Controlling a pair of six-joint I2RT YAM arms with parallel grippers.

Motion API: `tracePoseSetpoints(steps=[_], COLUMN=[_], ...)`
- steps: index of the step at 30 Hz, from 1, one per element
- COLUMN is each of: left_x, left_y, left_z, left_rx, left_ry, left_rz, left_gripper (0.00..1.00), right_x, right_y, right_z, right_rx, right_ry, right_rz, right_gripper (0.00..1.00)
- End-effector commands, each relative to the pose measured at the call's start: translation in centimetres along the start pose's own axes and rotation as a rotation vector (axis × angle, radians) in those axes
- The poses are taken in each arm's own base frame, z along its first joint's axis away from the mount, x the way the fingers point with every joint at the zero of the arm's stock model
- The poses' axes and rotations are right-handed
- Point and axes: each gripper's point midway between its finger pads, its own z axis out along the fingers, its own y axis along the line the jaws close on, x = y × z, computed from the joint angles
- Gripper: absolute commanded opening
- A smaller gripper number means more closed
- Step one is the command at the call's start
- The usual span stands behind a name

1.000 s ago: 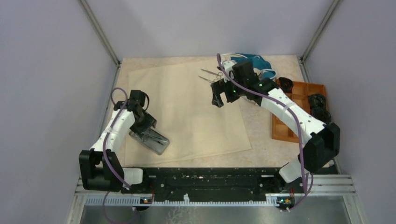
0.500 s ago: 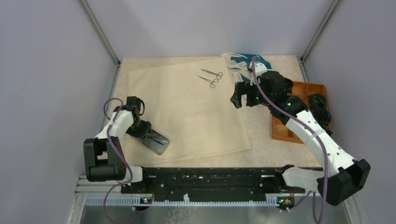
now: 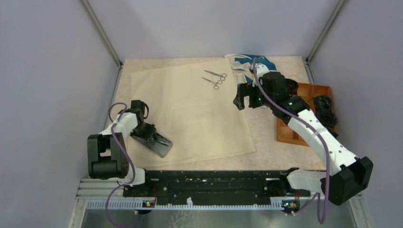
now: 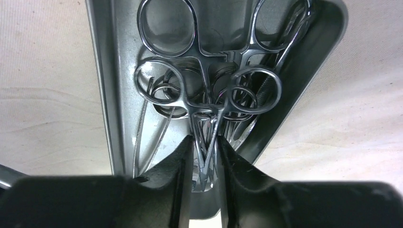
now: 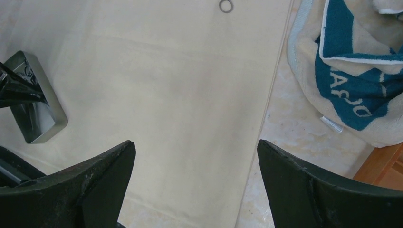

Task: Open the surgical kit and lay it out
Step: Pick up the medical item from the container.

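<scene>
Forceps (image 4: 205, 114) on top of the pile are what the coming move turns on. They lie lengthwise in the steel tray (image 4: 105, 95), with their long axis running straight out ahead of the left gripper (image 4: 204, 145). Their ring handles are at the end away from it and their slim end points back in between its fingers (image 4: 183, 161). That means the fingers close across the shanks, not along them, which we judge to be the right way to take a thin tool.

Under and beyond the forceps, other tools (image 4: 209, 52) are stacked with their rings overlapping. We think a neighbour could snag and ride up when this one is raised.

The left gripper is narrowed to a slim gap around the shanks just behind the rings. As far as we can see, its pads sit against the steel on both sides. The forceps rest in the tray and are not yet lifted.

The tray sits on the beige cloth (image 4: 47, 57), which spreads out to both sides of the gripper and on ahead of it.

Far across the cloth from the left gripper, a pair of instruments (image 3: 216, 74) lies side by side near the cloth's far edge.

The right gripper (image 5: 195, 145) is well apart from the tray. It hangs over the cloth's far side with its jaws spread wide and nothing in them. A teal-and-white towel (image 5: 351, 71) lies ahead and to one side of it. The left arm is plainly the nearer one for this pick.
</scene>
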Motion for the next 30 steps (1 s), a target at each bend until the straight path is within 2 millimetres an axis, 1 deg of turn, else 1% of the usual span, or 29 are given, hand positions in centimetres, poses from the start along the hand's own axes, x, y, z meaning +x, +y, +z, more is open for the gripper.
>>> tracePoseSetpoints(steps=[1,5,10,13,16,20,22,23,25,26,28,30], left_x=[0.0,-0.1,-0.4,-0.5,-0.4,-0.1,-0.3,-0.5,-0.9,-0.9,0.3,2.2], left_y=[0.1,0.1,0.9,1.1,1.1,0.1,-0.7,-0.7,-0.7,-1.2,-3.0,-5.2], left_z=[0.3,-0.9,-3.0,-4.3,-5.5,-7.7,-9.1,-9.7,-10.5,-11.2,-12.7,-14.7], left_rx=[-0.001,0.016,0.012,0.032,0.067,0.16,0.216,0.228,0.244,0.279,0.403,0.565], left_ry=[-0.002,-0.009,-0.035,-0.051,-0.05,-0.04,-0.053,-0.07,-0.097,-0.1,-0.053,0.037], left_rz=[-0.034,-0.039,-0.028,-0.014,0.008,0.087,0.137,0.154,0.171,0.196,0.279,0.361], left_gripper=[0.27,0.21,0.16,0.14,0.08,0.0,0.0,0.0,0.0,0.0,0.0,0.0], right_x=[-2.1,-2.2,-2.1,-1.6,-1.1,-0.8,-0.3,-0.2,-0.3,-0.6,-1.1,-1.3], right_y=[0.7,0.9,1.1,1.2,1.3,2.0,2.4,2.5,2.7,3.1,4.0,5.0], right_z=[-0.3,-0.2,0.1,0.3,0.6,0.8,1.1,1.3,1.5,1.4,1.2,1.0], right_rx=[-0.025,-0.036,-0.047,-0.055,-0.066,-0.109,-0.143,-0.145,-0.157,-0.183,-0.224,-0.259], right_ry=[-0.051,-0.051,-0.048,-0.031,-0.016,-0.012,-0.007,-0.008,-0.009,-0.018,-0.059,-0.125], right_rz=[-0.011,-0.008,-0.007,-0.006,-0.005,-0.009,-0.016,-0.015,-0.019,-0.029,-0.065,-0.144], right_gripper=[0.98,0.98,0.98,0.98,0.98,0.99,0.98,0.98,0.98,0.98,0.98,0.98])
